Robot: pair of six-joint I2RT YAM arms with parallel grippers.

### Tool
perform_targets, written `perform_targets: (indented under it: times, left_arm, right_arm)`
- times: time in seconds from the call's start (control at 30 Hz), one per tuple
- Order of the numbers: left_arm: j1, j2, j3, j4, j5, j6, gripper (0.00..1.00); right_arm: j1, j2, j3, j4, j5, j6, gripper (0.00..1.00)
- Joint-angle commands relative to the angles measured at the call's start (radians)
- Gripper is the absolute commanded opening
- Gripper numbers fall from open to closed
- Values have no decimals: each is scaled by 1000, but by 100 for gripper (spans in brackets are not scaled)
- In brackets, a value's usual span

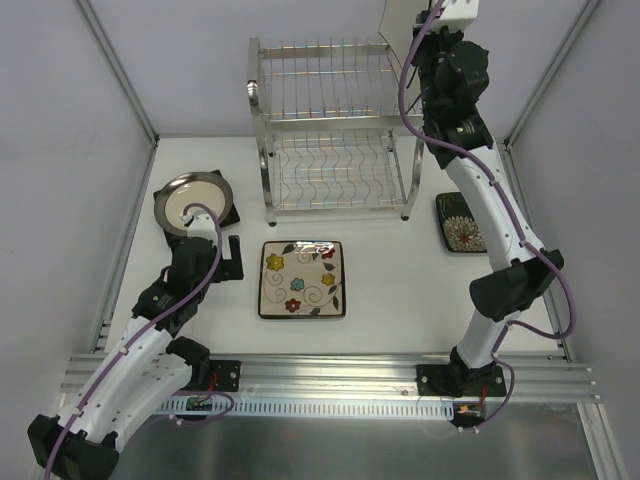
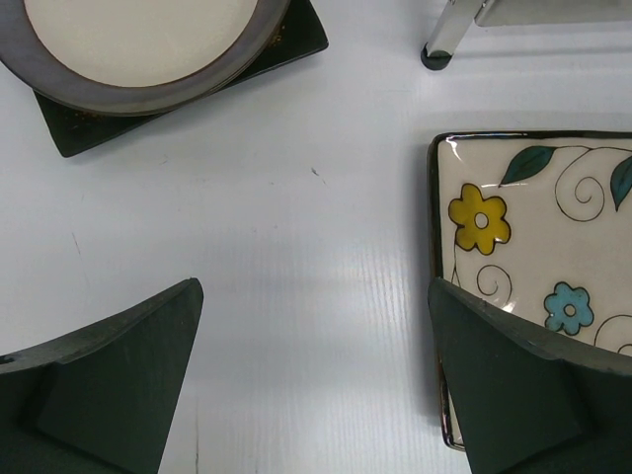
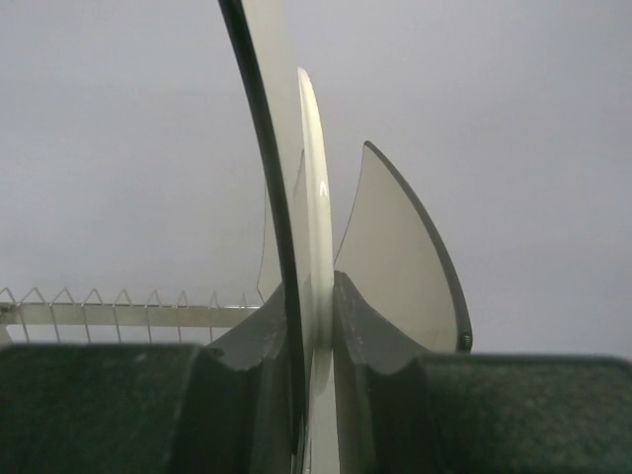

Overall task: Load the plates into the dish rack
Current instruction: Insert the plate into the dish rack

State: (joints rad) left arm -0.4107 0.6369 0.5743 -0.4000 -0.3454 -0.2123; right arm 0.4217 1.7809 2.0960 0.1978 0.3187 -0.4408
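Edge-on and upright, a plain white dark-rimmed plate (image 3: 296, 178) is clamped between the fingers of my right gripper (image 3: 316, 286). That plate (image 1: 397, 30) is held high over the right end of the chrome dish rack (image 1: 330, 130), whose top wires (image 3: 118, 306) show below. My left gripper (image 2: 316, 296) is open and empty over bare table, its right finger (image 2: 513, 385) above the left rim of the cream flowered plate (image 2: 553, 247). A round cream plate (image 1: 190, 200) lies on a dark square plate (image 1: 228, 214) at the left. A dark plate with white flowers (image 1: 458, 223) lies at the right.
The rack stands at the back centre, with one foot (image 2: 439, 51) in the left wrist view. Frame posts and white walls close in both sides. A metal rail (image 1: 330, 375) runs along the near edge.
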Motion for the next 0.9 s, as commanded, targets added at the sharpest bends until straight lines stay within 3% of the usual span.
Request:
perform_targets:
  times: [0.0, 0.87]
  left_arm:
    - [12, 0, -1, 33, 11, 25, 99]
    - [18, -9, -2, 36, 25, 27, 99]
  right_arm:
    - [6, -49, 45, 315, 34, -38, 0]
    - [12, -12, -39, 258, 88, -3, 1]
